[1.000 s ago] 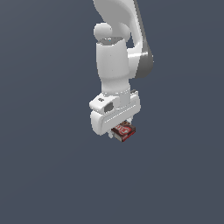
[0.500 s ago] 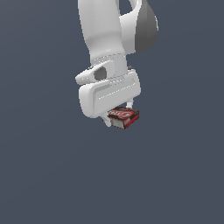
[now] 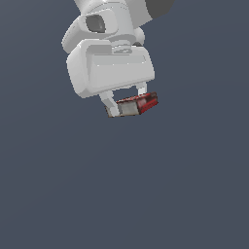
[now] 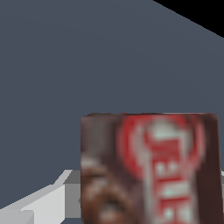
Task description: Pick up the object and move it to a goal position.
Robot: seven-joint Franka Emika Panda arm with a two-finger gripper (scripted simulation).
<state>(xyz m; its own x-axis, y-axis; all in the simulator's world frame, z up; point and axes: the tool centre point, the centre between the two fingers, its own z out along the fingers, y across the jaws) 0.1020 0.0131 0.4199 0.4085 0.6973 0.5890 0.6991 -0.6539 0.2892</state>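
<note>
The small flat rectangular box [image 3: 134, 105], dark red and brown on its printed face with grey-tan sides, hangs in the air, pinched between the two white fingers [image 3: 109, 103] of the white gripper [image 3: 127, 100], with nothing but plain slate-grey background under it. In the exterior view it sits just at 6 o'clock of the bulky white gripper body, tilted, its red end raised toward 3 o'clock and its pale side facing the camera. It is narrower than the gripper body above it. The jaws are closed against the box's two opposite sides.

In the wrist view the box [image 4: 148, 168] fills much of the frame. Its face shows a red ring around pale blurred capital letters running lengthwise; they are too smeared to read as a word. A brown mottled patch lies beside the ring. One pale finger [image 4: 39, 205] shows alongside the box's edge.
</note>
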